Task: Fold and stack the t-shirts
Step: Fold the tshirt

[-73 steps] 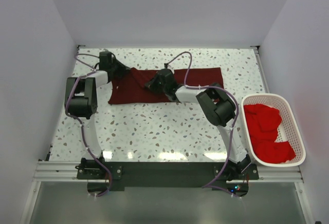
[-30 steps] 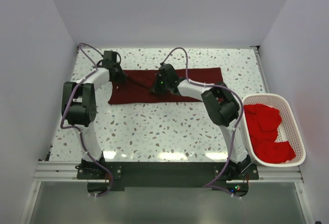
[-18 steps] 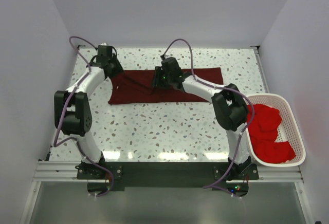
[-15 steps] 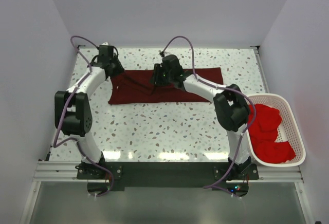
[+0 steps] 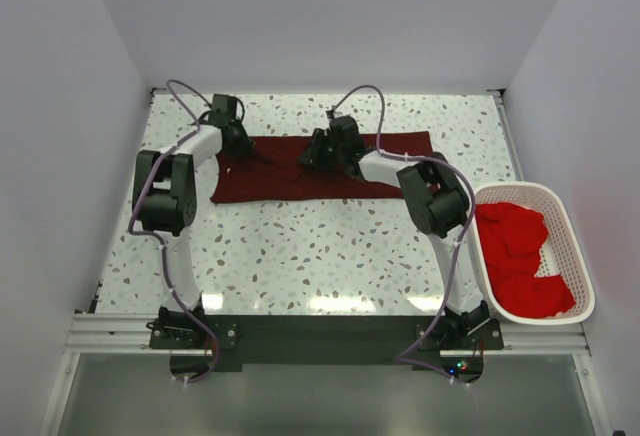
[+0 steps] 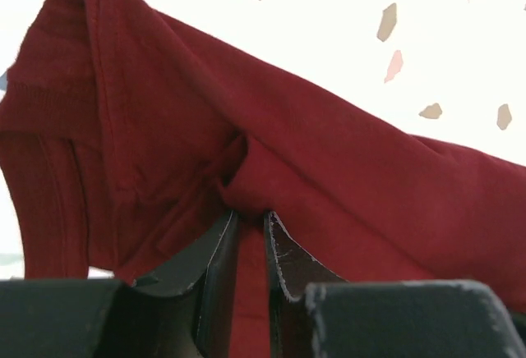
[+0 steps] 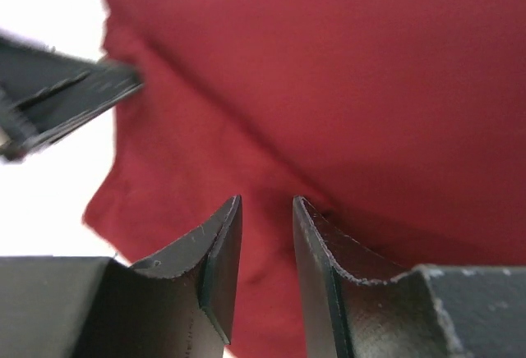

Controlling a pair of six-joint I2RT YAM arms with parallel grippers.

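The speckled table is stretching out ahead of my two bases. The dark maroon t-shirt is lying across its far part as a long flat band, its left end bunching up where I am working. The white mesh basket is sitting at the table's right edge, well apart from that shirt, and the brighter red t-shirts are heaped inside it.

My left gripper is reaching to the shirt's far left corner, its fingers starting to part at a puckered fold of the maroon cloth beside a hemmed edge. My right gripper is moving low over the shirt near its middle, the jaws standing narrowly apart. I cannot tell whether any cloth is caught between them.
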